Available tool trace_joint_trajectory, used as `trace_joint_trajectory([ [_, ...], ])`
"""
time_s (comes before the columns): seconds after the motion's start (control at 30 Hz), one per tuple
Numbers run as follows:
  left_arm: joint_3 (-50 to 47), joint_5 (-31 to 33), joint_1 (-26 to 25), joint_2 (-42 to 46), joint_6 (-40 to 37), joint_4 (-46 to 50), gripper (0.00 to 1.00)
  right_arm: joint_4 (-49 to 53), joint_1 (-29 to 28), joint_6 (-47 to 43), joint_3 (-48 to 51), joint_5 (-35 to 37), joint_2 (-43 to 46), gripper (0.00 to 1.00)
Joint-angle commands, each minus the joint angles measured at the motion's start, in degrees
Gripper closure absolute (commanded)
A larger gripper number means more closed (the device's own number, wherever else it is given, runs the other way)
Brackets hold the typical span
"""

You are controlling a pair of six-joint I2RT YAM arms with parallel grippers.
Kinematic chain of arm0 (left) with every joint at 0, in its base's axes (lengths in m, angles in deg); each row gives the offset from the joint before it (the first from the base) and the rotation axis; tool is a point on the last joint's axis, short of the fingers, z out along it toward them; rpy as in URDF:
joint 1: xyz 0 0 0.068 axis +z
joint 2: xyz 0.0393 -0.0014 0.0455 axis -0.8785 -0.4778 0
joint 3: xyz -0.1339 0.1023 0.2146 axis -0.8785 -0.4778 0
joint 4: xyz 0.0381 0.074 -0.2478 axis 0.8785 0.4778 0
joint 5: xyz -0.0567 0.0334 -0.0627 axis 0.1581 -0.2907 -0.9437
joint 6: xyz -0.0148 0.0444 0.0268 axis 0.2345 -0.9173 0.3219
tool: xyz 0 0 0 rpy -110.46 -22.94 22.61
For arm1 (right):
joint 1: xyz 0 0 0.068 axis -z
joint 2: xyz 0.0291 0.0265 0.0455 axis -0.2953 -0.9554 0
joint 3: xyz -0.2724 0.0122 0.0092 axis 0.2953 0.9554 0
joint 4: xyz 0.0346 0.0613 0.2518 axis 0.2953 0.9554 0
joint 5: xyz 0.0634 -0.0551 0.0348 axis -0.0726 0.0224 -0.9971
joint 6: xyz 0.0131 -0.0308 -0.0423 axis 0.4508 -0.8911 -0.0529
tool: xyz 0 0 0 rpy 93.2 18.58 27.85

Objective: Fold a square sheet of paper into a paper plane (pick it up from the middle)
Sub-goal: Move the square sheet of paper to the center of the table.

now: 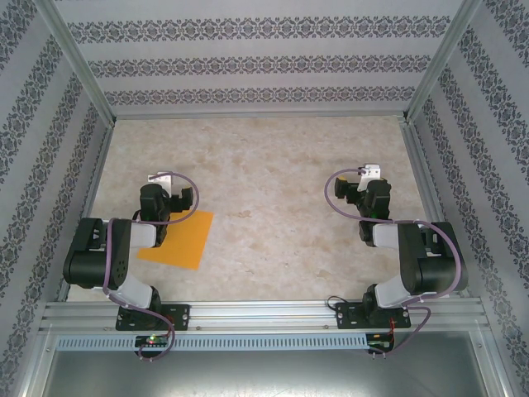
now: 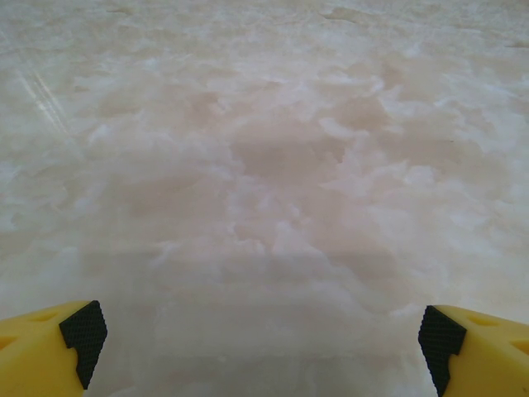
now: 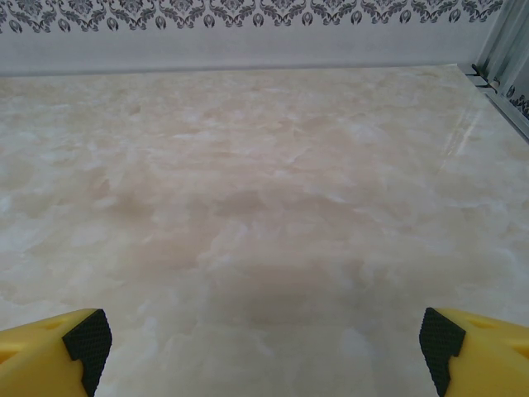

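Lying flat on the table [image 1: 281, 182], the sheet [image 1: 180, 240] sits at the near left. Its left part is tucked under the left arm [image 1: 111, 248], which hangs directly over it. No fold shows in the sheet, so I judge the task not yet begun.

The left gripper [image 2: 260, 333] points past the sheet's far edge at bare marble-look table, with its fingers wide apart and holding nothing. It would need to pull back toward the near side to reach the sheet's middle, as the task asks.

The right gripper [image 3: 263, 339] hovers on the right, well apart from the sheet, jaws likewise spread and empty. It is probably parked there so it can help press creases later.

No brand, label or lettering can be read; the walls [image 1: 264, 58] carry only bands of dark ornament.
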Motion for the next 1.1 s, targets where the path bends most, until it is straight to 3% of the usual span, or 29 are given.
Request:
trace_joint_trajectory([
  [0.0,0.2,-0.6,-0.2,-0.2,-1.1,-3.4,0.00,-2.1,-0.3,-0.7,0.5,0.3,-0.2,0.02],
  [0.13,0.2,0.0,-0.2,0.3,-0.9,-3.1,0.00,-2.5,0.5,0.0,0.7,-0.7,0.1,0.02],
  [0.2,1.5,0.6,-0.2,3.7,-0.7,1.9,0.00,-1.8,0.6,0.3,0.7,-0.9,1.6,0.03],
  [0.37,5.8,3.9,-0.2,14.6,4.7,19.4,0.00,17.4,0.2,-2.1,-5.4,-6.1,11.5,0.03],
  [0.5,9.3,3.4,-0.3,21.8,11.7,32.7,0.00,26.4,-1.1,1.6,-8.9,-8.5,18.3,0.03],
  [0.77,18.6,-0.3,-1.0,27.7,27.7,66.3,0.00,44.5,-8.7,7.2,-14.9,-16.6,25.9,0.03],
  [0.87,17.9,-1.7,-2.1,29.3,30.2,71.2,0.00,50.1,-11.7,7.8,-16.9,-19.7,26.6,0.02],
  [1.07,14.4,0.7,-3.2,32.5,34.3,76.5,0.00,59.2,-19.8,6.8,-20.3,-18.4,26.4,0.02],
])
